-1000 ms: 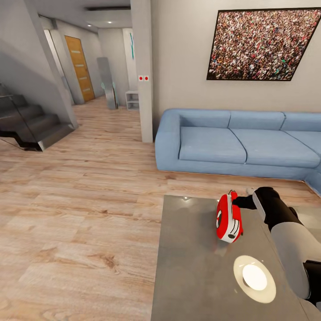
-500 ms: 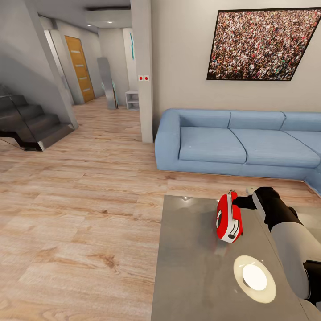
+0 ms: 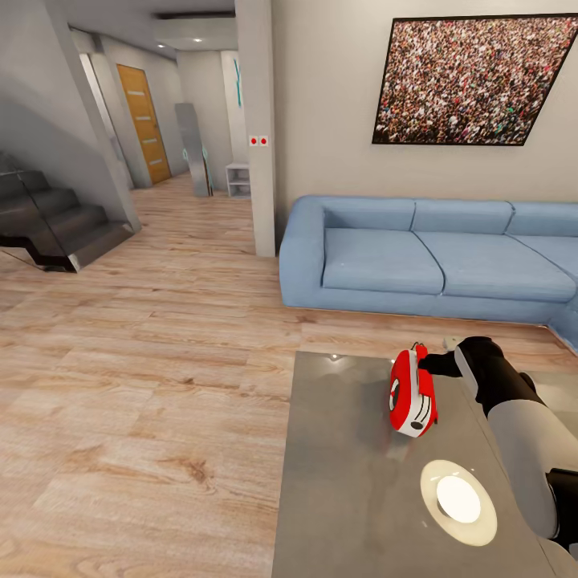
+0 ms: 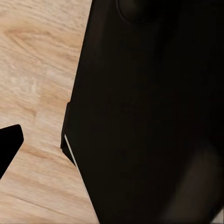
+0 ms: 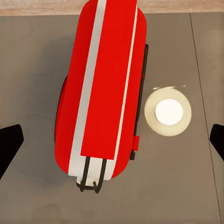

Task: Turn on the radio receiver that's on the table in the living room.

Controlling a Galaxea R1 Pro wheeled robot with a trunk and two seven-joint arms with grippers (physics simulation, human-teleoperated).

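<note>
Radio receiver (image 3: pixel 413 395): red shell with pale side bands, standing upright on the glossy grey table (image 3: pixel 345 482) in the living room, in front of the blue sofa (image 3: pixel 425 261); round black dial on the face turned toward the wood floor (image 3: pixel 144 385), thin wire handle at its far top corner. Round white patch (image 3: pixel 458 502): a ceiling lamp's reflection in the same top, near the radio, apart from it. Right gripper (image 5: pixel 112 140): poised directly over the radio's narrow edge, fingertips spread wide, one tip at each side of the wrist view, nothing between them; from the head camera the right arm reaches in behind the set. Left gripper: one dark fingertip (image 4: pixel 9 142) over floor planks, a dark body across the rest of that view; whether its jaws are apart or together cannot be told. Handling note, as judgement: the switch probably sits on the dial face, so the contact should be light and squarely backed, lest the tall, narrow box tip or slide on the slick surface.
</note>
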